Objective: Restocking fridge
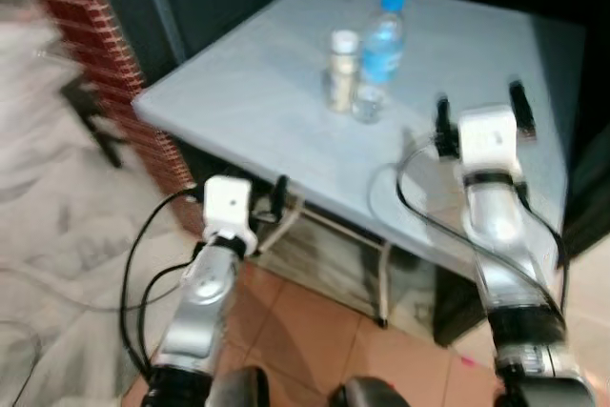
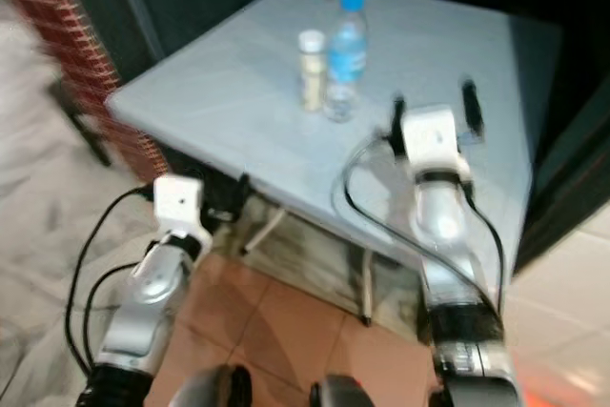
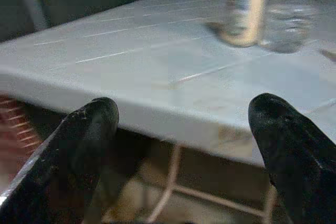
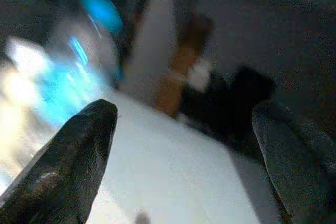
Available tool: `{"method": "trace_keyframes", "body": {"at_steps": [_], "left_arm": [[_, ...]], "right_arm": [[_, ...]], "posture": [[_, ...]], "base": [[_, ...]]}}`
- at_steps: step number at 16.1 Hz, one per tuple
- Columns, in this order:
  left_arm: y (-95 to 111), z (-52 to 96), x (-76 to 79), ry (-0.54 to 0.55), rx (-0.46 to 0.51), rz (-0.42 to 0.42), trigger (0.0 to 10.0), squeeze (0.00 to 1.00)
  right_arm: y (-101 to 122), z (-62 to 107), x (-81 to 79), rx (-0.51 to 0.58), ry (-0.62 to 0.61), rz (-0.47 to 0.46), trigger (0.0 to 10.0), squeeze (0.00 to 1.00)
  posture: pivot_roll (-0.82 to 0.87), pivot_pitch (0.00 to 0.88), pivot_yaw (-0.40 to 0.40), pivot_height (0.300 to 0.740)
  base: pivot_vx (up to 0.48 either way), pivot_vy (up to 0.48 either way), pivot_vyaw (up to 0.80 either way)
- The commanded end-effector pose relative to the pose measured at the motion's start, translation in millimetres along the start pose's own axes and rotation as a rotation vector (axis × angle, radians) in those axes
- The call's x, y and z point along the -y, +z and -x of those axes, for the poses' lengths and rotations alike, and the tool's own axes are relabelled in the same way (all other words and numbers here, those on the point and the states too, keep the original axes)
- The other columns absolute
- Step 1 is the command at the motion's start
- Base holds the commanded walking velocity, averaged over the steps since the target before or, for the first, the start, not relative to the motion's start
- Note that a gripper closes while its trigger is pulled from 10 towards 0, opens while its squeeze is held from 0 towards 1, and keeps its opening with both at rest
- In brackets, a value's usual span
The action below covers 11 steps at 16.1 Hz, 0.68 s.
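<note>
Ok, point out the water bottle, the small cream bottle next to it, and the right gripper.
water bottle [image 1: 382,50], left eye view, on its blue label.
small cream bottle [image 1: 341,73], left eye view, on its body under the white cap.
right gripper [image 1: 480,102], left eye view, midway between its two black fingertips.

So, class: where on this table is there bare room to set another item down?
The table is bare between its left edge and the white-capped bottle, and along the near edge. It is crowded mid-table, where that bottle stands beside the water bottle, and by the open right gripper.
</note>
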<state>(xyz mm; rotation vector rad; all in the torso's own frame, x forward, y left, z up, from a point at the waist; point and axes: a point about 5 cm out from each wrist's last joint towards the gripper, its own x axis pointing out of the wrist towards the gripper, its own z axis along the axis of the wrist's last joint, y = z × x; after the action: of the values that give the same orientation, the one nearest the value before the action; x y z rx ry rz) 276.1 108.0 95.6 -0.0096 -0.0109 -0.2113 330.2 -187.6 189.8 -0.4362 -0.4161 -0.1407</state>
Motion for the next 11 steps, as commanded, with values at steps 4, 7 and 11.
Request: {"method": "trace_keyframes", "body": {"at_steps": [4, 7, 11], "left_arm": [[3.3, 1.8, -5.4, 0.015, 0.014, -0.011, 10.0, 0.00], [4.5, 4.9, -7.7, 0.015, 0.011, -0.019, 10.0, 0.00], [3.7, 11.1, -8.7, 0.009, -0.001, -0.030, 10.0, 0.00]], "right_arm": [[5.2, -19.0, -3.0, 0.031, 0.061, -0.049, 10.0, 0.00], [17.2, -41.0, -4.3, 0.050, 0.060, -0.115, 10.0, 0.00], [24.7, -59.6, 4.8, 0.083, 0.040, -0.112, 10.0, 0.00]], "posture": [[0.04, 0.074, 0.041, 0.740], [0.05, 0.097, 0.051, 0.740], [0.08, 0.116, 0.060, 0.740]], "base": [[0.000, 0.000, 0.00], [0.000, 0.000, 0.00], [0.000, 0.000, 0.00]]}}
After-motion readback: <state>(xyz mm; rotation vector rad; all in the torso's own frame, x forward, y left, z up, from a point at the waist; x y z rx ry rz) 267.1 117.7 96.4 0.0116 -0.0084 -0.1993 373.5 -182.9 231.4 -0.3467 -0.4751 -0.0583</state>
